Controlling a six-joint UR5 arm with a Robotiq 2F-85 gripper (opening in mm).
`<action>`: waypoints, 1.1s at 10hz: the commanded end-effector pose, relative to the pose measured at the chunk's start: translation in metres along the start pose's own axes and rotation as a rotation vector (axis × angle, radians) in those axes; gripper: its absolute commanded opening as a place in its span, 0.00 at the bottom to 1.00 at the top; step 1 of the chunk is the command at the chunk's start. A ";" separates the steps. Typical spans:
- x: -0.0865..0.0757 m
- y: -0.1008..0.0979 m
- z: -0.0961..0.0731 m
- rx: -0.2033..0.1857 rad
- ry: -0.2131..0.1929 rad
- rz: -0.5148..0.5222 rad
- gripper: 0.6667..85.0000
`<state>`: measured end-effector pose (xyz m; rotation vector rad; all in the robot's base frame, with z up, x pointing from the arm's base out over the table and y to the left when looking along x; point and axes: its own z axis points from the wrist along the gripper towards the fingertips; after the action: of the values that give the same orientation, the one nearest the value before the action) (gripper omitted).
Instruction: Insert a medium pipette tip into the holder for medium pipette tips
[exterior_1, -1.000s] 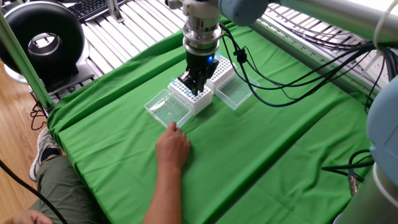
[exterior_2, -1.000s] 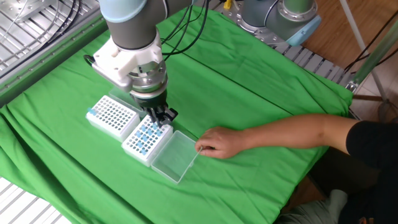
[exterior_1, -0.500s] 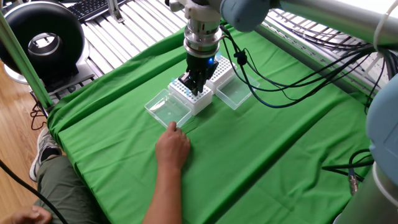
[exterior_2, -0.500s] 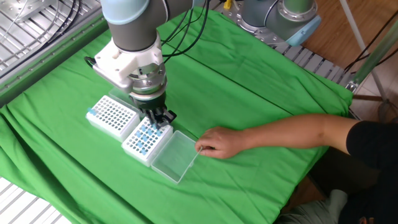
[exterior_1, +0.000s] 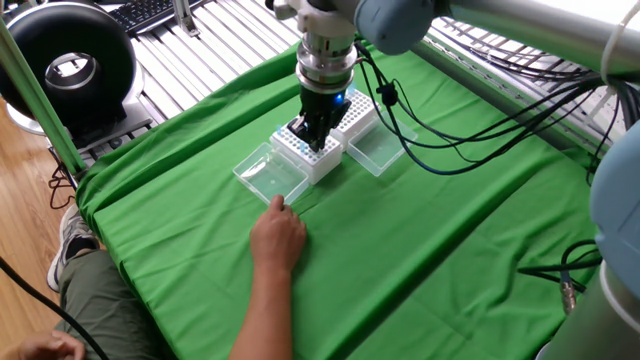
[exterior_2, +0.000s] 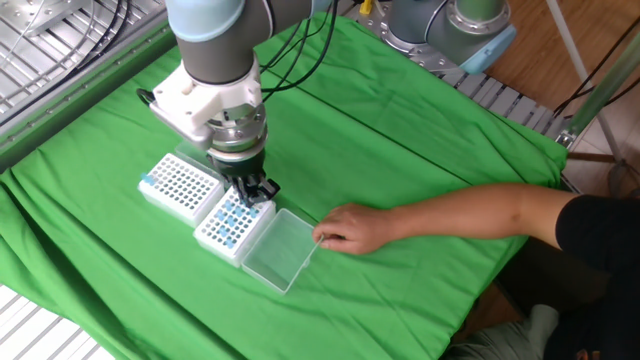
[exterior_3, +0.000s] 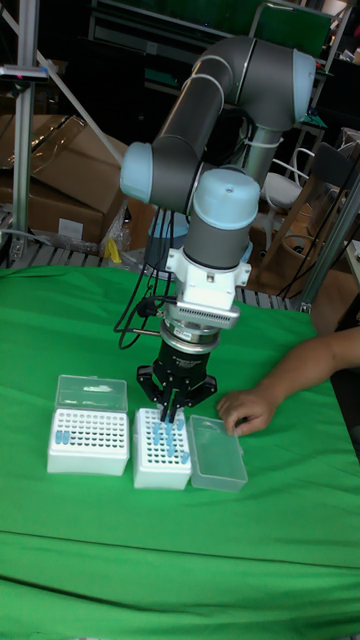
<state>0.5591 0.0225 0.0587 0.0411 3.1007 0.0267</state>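
Pipette tip (exterior_3: 170, 408) pinched in end effector (exterior_3: 171, 412) — arm vertical, pointing straight down over holder (exterior_3: 162, 448).

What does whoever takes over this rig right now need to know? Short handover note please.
Gripper: pointing down directly over the medium tip holder, fingers close together; whether they hold a tip is too small to tell.
Medium tip holder: open, its clear lid lying flat beside it, partly filled with blue tips.
Second tip box: beside the holder on the far side from the lid, also open.
A person's hand rests on the green cloth at the clear lid's edge; mind it.
Done: arm is positioned at the holder.
Left: lift the tip out, insert it in the second box, release, retract.
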 end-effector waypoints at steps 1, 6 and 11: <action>0.002 0.005 -0.009 0.019 0.013 0.050 0.00; 0.003 0.003 -0.056 0.017 0.091 0.035 0.00; -0.013 -0.016 -0.107 0.006 0.136 -0.018 0.00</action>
<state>0.5615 0.0136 0.1418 0.0545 3.2197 -0.0109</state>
